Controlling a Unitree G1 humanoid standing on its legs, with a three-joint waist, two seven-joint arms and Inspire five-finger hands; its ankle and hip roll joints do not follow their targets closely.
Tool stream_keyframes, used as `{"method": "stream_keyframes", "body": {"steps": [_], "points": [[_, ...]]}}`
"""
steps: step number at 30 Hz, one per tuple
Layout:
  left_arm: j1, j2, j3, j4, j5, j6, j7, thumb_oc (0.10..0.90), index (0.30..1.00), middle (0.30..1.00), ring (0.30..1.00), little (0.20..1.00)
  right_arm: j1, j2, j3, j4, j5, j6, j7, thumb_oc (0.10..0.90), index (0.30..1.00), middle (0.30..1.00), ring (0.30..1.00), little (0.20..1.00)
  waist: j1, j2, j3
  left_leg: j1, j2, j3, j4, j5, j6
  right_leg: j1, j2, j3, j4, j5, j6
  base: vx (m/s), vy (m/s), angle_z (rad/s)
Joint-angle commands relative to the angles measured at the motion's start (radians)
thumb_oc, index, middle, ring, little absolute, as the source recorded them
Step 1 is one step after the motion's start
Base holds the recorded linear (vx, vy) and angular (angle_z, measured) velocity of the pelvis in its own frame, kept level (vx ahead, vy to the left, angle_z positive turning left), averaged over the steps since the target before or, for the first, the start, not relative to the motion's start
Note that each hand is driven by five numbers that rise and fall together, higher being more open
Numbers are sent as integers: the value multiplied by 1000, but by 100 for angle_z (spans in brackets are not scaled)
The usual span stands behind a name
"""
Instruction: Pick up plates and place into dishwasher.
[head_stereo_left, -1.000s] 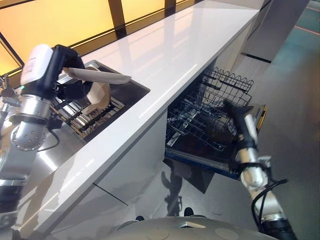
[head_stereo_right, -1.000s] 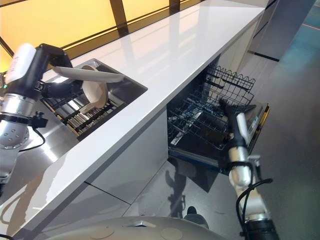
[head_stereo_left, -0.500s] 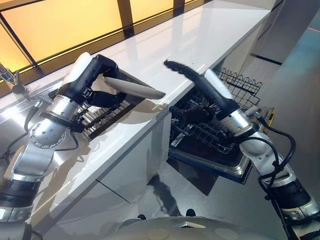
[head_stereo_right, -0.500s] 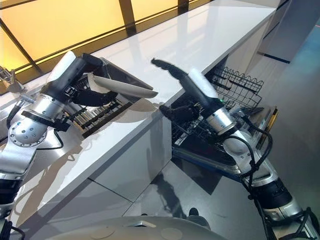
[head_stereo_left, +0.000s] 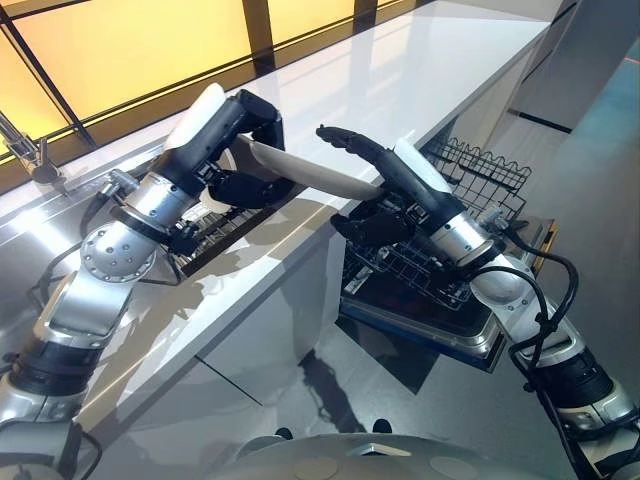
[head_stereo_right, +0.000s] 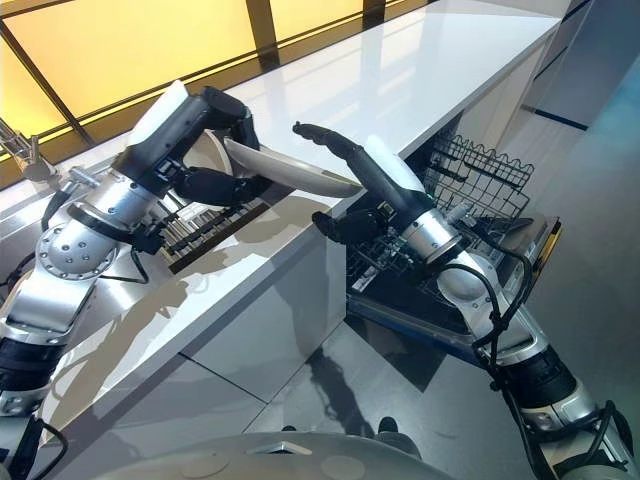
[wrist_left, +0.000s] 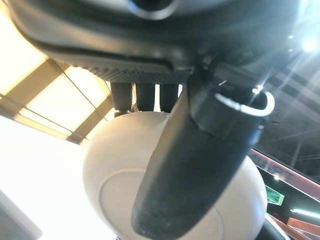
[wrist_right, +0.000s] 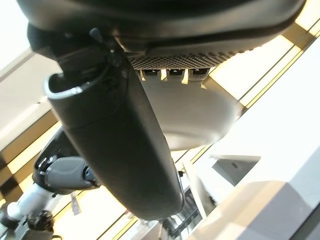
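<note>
Mid-frame above the tabletop (head_stereo_left: 400, 70), the left robot hand (head_stereo_left: 245, 150) grips a plate (head_stereo_left: 310, 172); the right robot hand (head_stereo_left: 375, 190), seemingly open, reaches around its rim; dishwasher (head_stereo_left: 440, 260) loading remains.

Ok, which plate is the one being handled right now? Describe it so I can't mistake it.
Follow the long white counter to the sink with its dish rack. Above the counter's front edge, the cream plate hangs in the air, tilted. The left hand grips one rim and the right hand reaches its other end.
</note>
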Motion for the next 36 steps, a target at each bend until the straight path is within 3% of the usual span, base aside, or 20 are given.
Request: {"method": "stream_keyframes", "body": {"steps": [1, 7, 9, 15, 16, 17, 18, 21, 26, 30, 36], "points": [[-187, -27, -33, -63, -142, -16, -7, 100, 300, 300, 300, 200, -166, 59, -16, -85, 40, -30, -118, 100, 300, 300, 300, 200, -6, 5, -54, -11, 9, -79, 2, -103, -7, 27, -28, -58, 33, -82, 45, 0, 0, 0], [-181, -82, -93, -90, -202, 47, -71, 100, 300, 300, 300, 200, -153, 92, -9, -79, 22, -22, -186, 100, 300, 300, 300, 200, -14, 10, -52, -9, 8, -70, 2, -104, -4, 26, -29, -51, 33, -81, 47, 0, 0, 0], [-184, -84, -99, -86, -202, 50, -66, 125, 321, 321, 321, 225, -152, 94, -9, -76, 15, -23, -199, 100, 300, 300, 300, 200, -15, 10, -52, -9, 8, -68, 2, -104, -3, 27, -29, -51, 33, -81, 47, 0, 0, 0], [-166, -78, -81, -83, -215, 44, -46, 100, 300, 300, 300, 200, -132, 82, -45, -62, -17, -30, -250, 100, 300, 300, 300, 200, -12, 11, -54, -10, 8, -68, 2, -103, -2, 27, -31, -55, 34, -81, 49, 0, 0, 0], [-159, -74, -70, -84, -213, 45, -41, 158, 349, 349, 349, 258, -127, 77, -55, -62, -24, -31, -258, 100, 300, 300, 300, 200, -11, 11, -53, -10, 8, -69, 2, -103, -2, 27, -31, -57, 34, -81, 48, 0, 0, 0], [-154, -72, -63, -84, -210, 44, -32, 515, 655, 655, 655, 615, -124, 73, -62, -62, -30, -31, -265, 100, 300, 300, 300, 200, -10, 11, -53, -10, 8, -70, 2, -103, -2, 28, -31, -58, 34, -81, 48, 0, 0, 0], [-144, -68, -50, -83, -203, 44, -18, 800, 900, 900, 900, 900, -118, 64, -78, -61, -41, -31, -281, 100, 300, 300, 300, 200, -8, 11, -52, -11, 7, -73, 2, -103, -2, 28, -32, -61, 34, -82, 48, 0, 0, 0], [-101, -55, -8, -64, -157, 28, -4, 800, 900, 900, 900, 900, -104, 33, -136, -41, -77, -39, -359, 100, 300, 300, 300, 200, 1, 10, -50, -11, 7, -81, 2, -102, -4, 33, -32, -70, 34, -83, 47, 24, 0, 1], [10, -8, 106, 36, -90, 1, 29, 800, 900, 900, 900, 900, -83, -41, -329, 96, -98, -90, -548, 100, 300, 300, 300, 200, 26, 7, -50, -14, 6, -95, 5, -102, -6, 43, -38, -102, 29, -83, 51, 49, 1, 12], [80, 23, 191, 105, -61, 3, 43, 800, 900, 900, 900, 900, -47, -78, -430, 184, -77, -87, -587, 100, 300, 300, 300, 200, 42, 5, -52, -18, 3, -110, 7, -100, -7, 47, -44, -121, 26, -82, 55, 48, 4, 14], [123, 64, 282, 199, -57, -1, 91, 800, 900, 900, 900, 900, -14, -107, -489, 289, -65, -47, -595, 100, 300, 300, 300, 200, 54, 2, -53, -21, 1, -123, 6, -95, -7, 52, -52, -137, 30, -83, 57, 55, 7, 8]]}}
